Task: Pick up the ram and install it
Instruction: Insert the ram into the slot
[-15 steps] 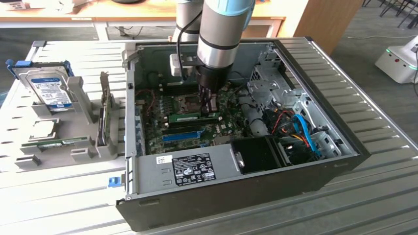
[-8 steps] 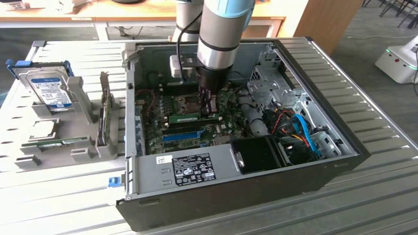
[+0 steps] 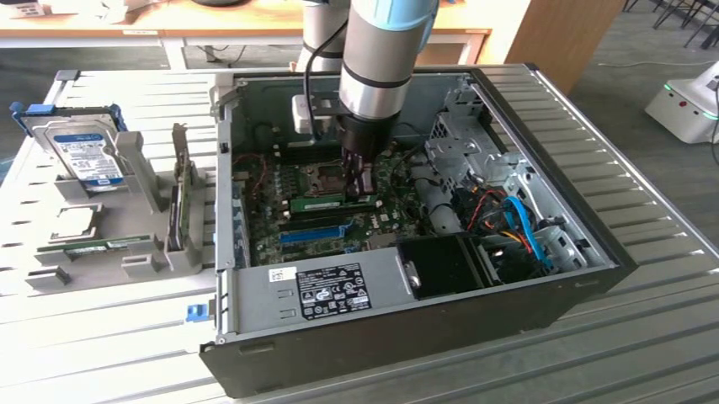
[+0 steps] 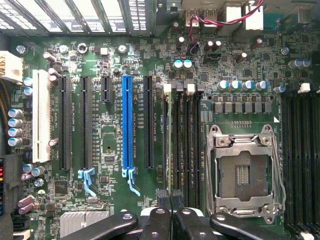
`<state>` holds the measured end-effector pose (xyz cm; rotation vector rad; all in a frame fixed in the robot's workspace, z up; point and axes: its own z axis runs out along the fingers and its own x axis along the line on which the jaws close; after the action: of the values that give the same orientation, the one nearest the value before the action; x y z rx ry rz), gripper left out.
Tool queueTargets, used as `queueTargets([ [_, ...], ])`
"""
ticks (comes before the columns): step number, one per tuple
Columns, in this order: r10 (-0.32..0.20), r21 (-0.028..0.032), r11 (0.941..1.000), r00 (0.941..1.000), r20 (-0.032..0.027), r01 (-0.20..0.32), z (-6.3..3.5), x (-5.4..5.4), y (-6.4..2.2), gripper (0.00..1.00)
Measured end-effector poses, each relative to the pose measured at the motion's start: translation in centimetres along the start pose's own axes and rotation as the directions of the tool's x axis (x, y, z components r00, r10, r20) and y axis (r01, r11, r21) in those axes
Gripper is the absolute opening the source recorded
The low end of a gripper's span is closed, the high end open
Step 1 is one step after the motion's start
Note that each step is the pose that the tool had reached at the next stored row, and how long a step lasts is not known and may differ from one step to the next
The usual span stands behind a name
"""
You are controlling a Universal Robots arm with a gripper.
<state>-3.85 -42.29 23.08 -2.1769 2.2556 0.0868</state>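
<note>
The pincer [image 3: 362, 187], clenched on the ram [image 3: 332, 202], holds this thin green stick on edge in a motherboard slot at the exterior view's centre, tight between the CPU socket [image 3: 318, 178] and the blue slot strip [image 3: 315, 233], the case walls [image 3: 256, 307] well apart.

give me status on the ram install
Gripper shut on ram, low inside the open pc case. Ram on edge among the memory slots, beside the cpu socket. Nothing seen blocking it.

ram [image 3: 333, 203] standing on the motherboard [image 4: 107, 127] inside the case [image 3: 450, 337], hard drive [image 3: 90, 156] outside it on the exterior view's left
</note>
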Motion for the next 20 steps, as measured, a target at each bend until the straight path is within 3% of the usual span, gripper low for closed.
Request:
queueTargets([
  [20,-0.013,-0.0006,0.9999,0.9999,-0.0004,0.013,0.14,-0.02,-0.02,0.12],
])
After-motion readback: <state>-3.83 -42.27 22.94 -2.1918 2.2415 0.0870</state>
